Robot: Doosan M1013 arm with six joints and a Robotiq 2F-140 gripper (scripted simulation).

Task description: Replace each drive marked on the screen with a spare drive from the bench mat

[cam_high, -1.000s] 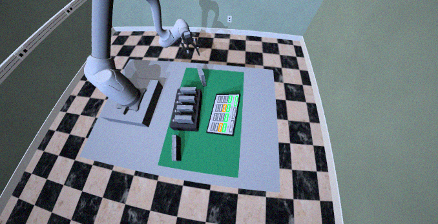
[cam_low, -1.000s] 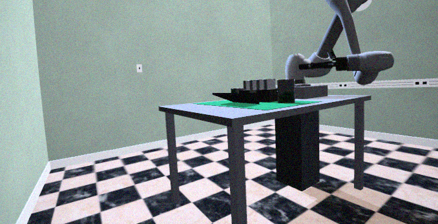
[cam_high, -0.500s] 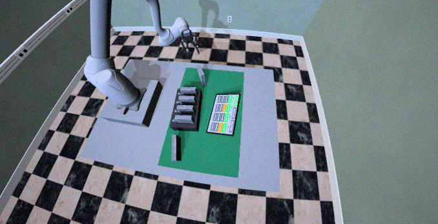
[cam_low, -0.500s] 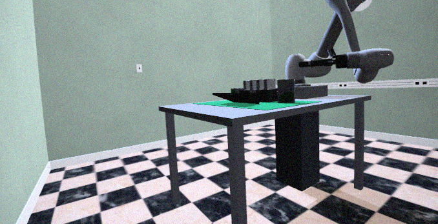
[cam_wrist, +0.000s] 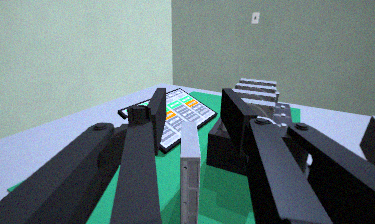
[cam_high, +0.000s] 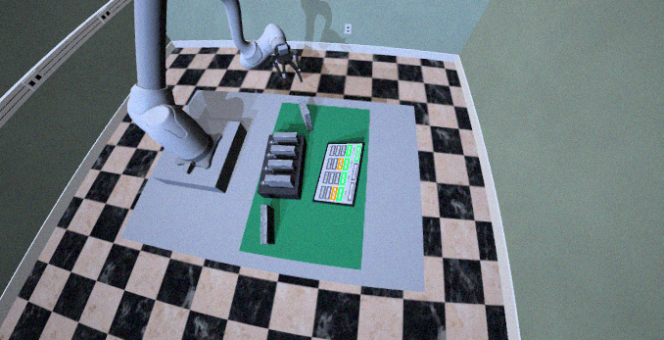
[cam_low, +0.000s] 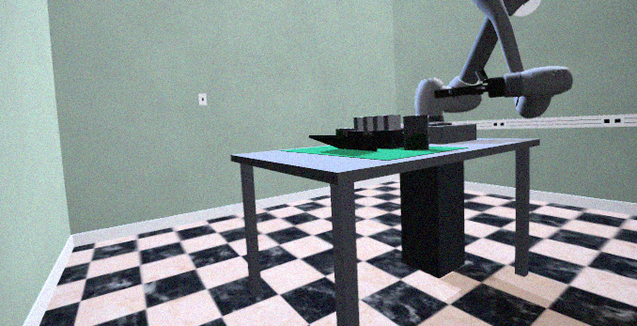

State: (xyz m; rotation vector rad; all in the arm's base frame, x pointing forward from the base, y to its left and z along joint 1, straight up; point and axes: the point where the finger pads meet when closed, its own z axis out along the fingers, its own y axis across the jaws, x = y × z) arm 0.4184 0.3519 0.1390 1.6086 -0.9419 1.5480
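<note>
My gripper (cam_high: 292, 78) (cam_low: 438, 94) (cam_wrist: 193, 102) is partly open and empty, raised above and back from the far end of the mat. A grey drive (cam_high: 306, 115) (cam_low: 415, 132) (cam_wrist: 190, 145) stands upright on the green mat (cam_high: 313, 240) (cam_low: 395, 156), below and ahead of the fingers. Another drive (cam_high: 266, 223) stands at the mat's other end. The dark dock (cam_high: 301, 162) (cam_wrist: 224, 150) sits between them and holds several drives (cam_high: 280, 165) (cam_low: 376, 122) (cam_wrist: 256, 89). The tilted screen (cam_high: 338, 173) (cam_wrist: 179, 117) shows green and two orange marks. Its small labels are unreadable.
The robot's pedestal block (cam_high: 230, 157) (cam_low: 453, 133) stands beside the dock, on the side away from the screen. The grey table top (cam_high: 392, 201) (cam_low: 291, 160) surrounds the mat. The screen's raised edge (cam_low: 321, 137) overhangs the mat.
</note>
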